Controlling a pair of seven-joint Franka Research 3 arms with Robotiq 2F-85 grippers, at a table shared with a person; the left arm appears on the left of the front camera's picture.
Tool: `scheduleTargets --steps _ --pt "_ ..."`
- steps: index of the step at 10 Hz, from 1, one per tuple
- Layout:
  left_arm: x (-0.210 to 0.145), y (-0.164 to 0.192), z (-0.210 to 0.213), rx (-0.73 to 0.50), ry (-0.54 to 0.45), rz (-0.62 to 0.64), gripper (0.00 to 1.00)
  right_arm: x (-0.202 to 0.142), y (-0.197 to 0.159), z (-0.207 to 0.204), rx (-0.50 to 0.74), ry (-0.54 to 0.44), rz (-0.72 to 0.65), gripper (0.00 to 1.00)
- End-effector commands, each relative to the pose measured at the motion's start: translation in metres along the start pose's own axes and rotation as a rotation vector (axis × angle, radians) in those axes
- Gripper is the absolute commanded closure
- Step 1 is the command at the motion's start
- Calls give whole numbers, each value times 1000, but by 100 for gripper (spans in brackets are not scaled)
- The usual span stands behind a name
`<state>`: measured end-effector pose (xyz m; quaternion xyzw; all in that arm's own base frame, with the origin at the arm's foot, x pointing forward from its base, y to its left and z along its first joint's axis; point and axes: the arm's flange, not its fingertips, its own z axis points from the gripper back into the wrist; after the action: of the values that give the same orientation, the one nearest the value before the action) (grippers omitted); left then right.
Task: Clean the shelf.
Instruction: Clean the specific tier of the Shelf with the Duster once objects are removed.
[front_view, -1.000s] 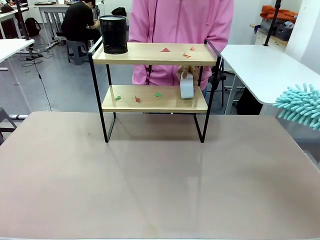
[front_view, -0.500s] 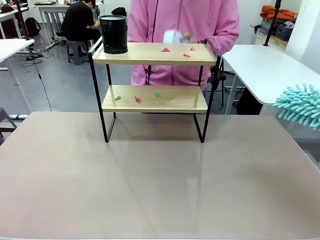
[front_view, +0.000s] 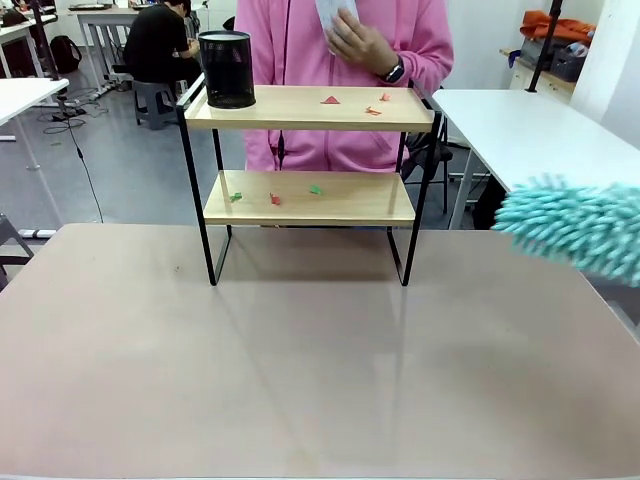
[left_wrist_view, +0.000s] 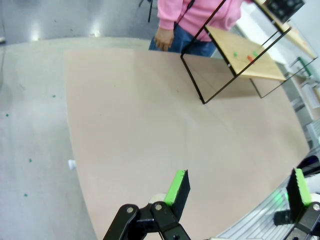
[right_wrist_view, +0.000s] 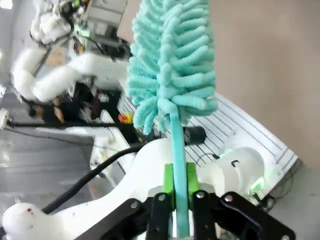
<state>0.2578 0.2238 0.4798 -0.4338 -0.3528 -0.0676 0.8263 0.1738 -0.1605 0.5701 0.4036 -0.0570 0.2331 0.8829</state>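
The shelf (front_view: 310, 108) stands at the table's far side, two light wooden boards on a thin black frame. Small red and green scraps (front_view: 330, 99) lie on both boards, and a black mesh cup (front_view: 226, 68) stands on the top board's left end. In the left wrist view the shelf (left_wrist_view: 247, 55) is at the upper right. A teal fluffy duster (front_view: 575, 225) enters from the right edge, apart from the shelf. My right gripper (right_wrist_view: 179, 192) is shut on the duster's teal handle (right_wrist_view: 177, 150). My left gripper (left_wrist_view: 239, 187) hangs open above the table's near edge, holding nothing.
A person in a pink top stands behind the shelf, one hand (front_view: 358, 40) raised holding a white object. A white side table (front_view: 530, 135) stands at the right. The brown tabletop (front_view: 300, 370) in front of the shelf is bare.
The duster has swung left into the picture. The person lifted the white object off the lower board, past the top board, up to chest height.
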Motion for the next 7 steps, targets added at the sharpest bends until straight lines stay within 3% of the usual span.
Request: scheduleTargets --steps 1,4,5,6,7 --pt "1 -1 0 -13 -18 -20 0 30 29 -43 -79 98 178 88" --pt "1 -1 0 -13 -18 -20 0 66 61 -113 -193 15 279 88" --pt "1 -1 0 -13 -18 -20 0 55 56 -102 -251 50 248 88" --pt "1 -1 0 -13 -18 -20 0 64 63 -94 -154 92 290 88" --pt "1 -1 0 -13 -18 -20 0 64 63 -94 -154 92 290 88"
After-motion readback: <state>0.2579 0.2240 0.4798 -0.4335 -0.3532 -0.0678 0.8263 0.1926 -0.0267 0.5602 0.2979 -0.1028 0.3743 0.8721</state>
